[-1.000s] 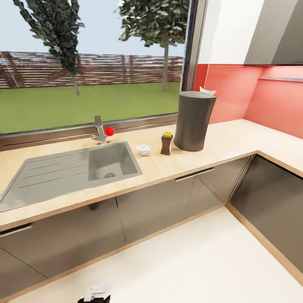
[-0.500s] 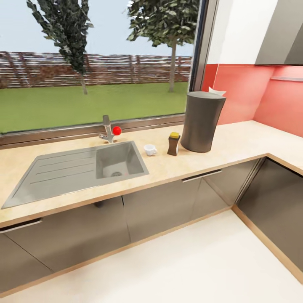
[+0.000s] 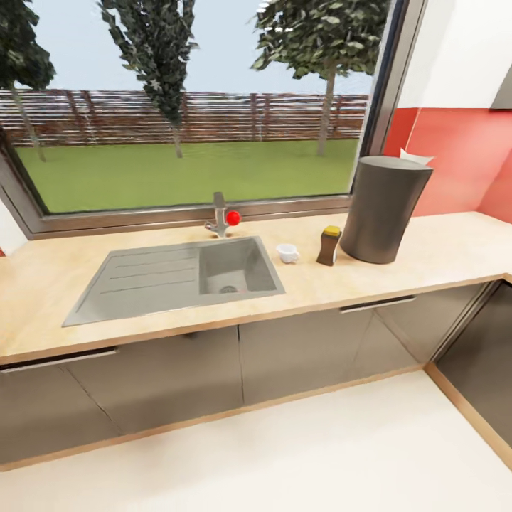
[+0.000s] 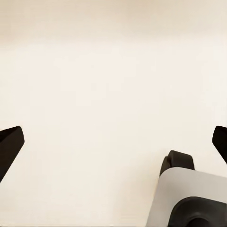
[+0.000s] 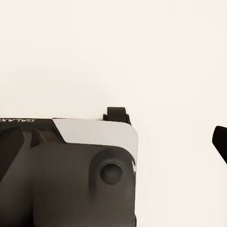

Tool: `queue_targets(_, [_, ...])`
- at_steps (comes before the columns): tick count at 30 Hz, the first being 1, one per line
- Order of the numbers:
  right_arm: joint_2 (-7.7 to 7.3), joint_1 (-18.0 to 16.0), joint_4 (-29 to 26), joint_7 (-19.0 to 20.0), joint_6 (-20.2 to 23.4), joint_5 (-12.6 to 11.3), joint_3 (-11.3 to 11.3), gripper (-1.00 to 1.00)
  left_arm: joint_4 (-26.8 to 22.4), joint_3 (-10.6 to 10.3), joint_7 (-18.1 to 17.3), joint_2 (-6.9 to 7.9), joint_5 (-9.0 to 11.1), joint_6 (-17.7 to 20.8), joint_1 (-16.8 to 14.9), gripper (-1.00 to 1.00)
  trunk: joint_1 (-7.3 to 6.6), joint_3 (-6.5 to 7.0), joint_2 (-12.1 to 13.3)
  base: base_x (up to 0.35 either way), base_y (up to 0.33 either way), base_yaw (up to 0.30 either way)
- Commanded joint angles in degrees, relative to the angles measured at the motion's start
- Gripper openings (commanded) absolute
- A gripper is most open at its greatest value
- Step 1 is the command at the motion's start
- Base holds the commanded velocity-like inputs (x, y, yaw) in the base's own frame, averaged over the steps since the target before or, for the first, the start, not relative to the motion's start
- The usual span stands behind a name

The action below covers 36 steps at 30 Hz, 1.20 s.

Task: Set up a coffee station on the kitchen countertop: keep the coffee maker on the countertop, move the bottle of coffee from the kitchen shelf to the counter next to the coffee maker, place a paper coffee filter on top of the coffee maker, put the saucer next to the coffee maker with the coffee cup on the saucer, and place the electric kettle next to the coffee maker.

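Worktop beige, speckled; right of centre stand tall dark tapered coffee maker, brown yellow-capped coffee bottle, small white coffee cup. Steel sink left. Left fingers spread wide over cream floor; right fingers' state unclear.

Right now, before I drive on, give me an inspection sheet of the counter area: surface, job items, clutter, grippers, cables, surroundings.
Surface: beige countertop with an inset steel sink and a tap bearing a red knob.
Job's things: dark coffee maker upright on the counter, a white paper filter showing at its top; yellow-capped bottle of coffee beside it; white coffee cup on the bare counter between bottle and sink. Saucer and kettle: nothing seen.
Clutter: nothing seen.
Grippers: left gripper and right gripper both open, empty, over pale floor.
Cables: nothing seen.
Surroundings: window onto lawn, trees and fence; red backsplash; grey cabinets below.
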Motion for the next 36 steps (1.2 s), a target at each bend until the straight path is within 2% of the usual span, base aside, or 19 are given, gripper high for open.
queue_targets(1, [-0.06,0.01,-0.22,-0.39,0.33,-0.40,0.49,1.00,0.05,-0.09,0.08,-0.01,0.21,-0.17,-0.05,1.00,-0.01,-0.06,-0.04,-0.077,0.240,0.272])
queue_targets(11, [-0.06,0.01,-0.16,-0.39,0.33,-0.40,0.49,1.00,0.05,-0.13,0.05,-0.02,0.21,-0.19,-0.05,1.00,-0.01,-0.06,-0.04,-0.006,0.320,0.272])
queue_targets(36, [0.01,0.01,-0.13,-0.39,0.33,-0.40,0.51,1.00,0.05,-0.16,0.02,-0.10,0.29,-0.19,-0.05,1.00,-0.01,-0.06,-0.04,0.089,0.348,0.272])
